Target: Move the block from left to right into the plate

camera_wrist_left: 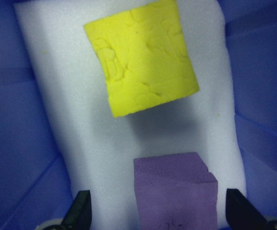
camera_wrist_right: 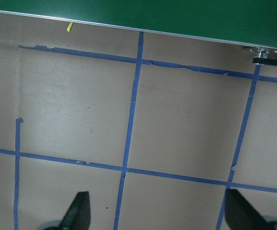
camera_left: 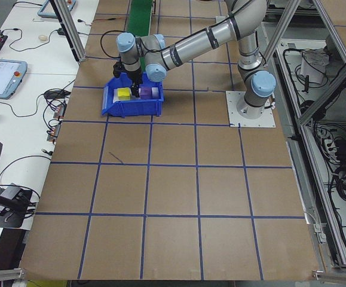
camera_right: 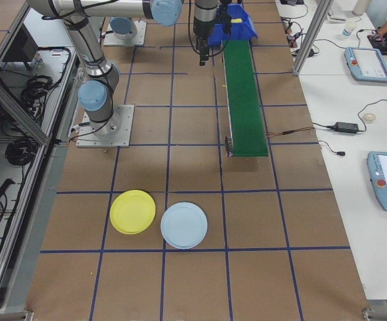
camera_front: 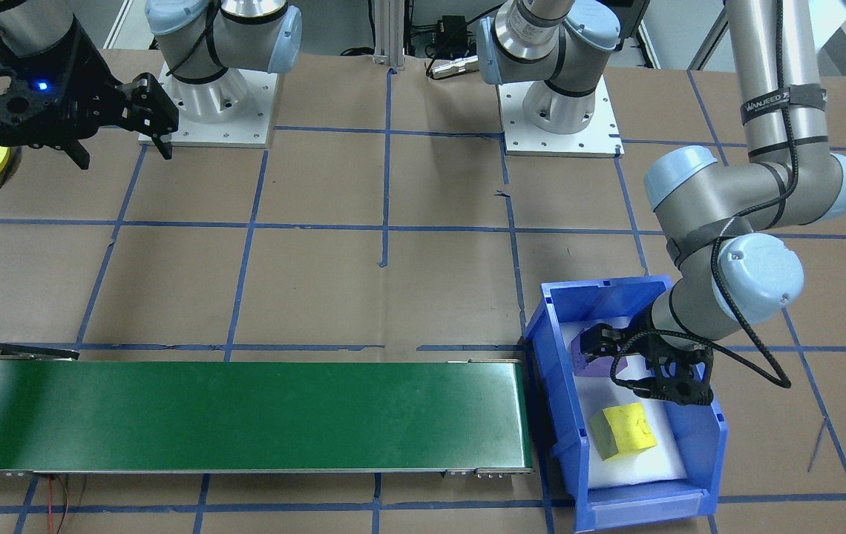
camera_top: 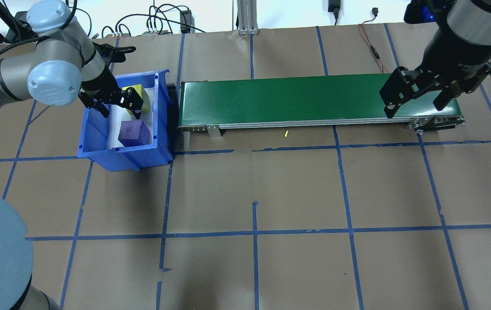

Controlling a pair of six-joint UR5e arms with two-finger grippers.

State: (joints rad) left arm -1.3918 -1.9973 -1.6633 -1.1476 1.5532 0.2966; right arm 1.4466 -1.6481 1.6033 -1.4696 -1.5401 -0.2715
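The step in hand looks like the first pick. The left hand (camera_wrist_left: 157,211) hangs inside the blue bin (camera_top: 159,129) at the left end of the conveyor (camera_top: 297,97), its fingers spread wide on either side of the purple block (camera_wrist_left: 174,189), which sits on white foam (camera_wrist_left: 57,110) and is not yet gripped. A yellow block (camera_wrist_left: 140,55) lies farther along the same foam, apart from the purple one.

The right hand (camera_top: 417,97) hovers over the bare tabletop beside the conveyor, also spread and holding nothing. The yellow plate (camera_right: 133,211) rests on the tabletop to the right, beyond the belt's end, beside a pale blue plate (camera_right: 184,225).

Next, the left hand probably needs to settle lower around the purple block, close on it, lift it clear of the bin wall and set it on the belt. Then the right hand could take it on to the yellow plate.
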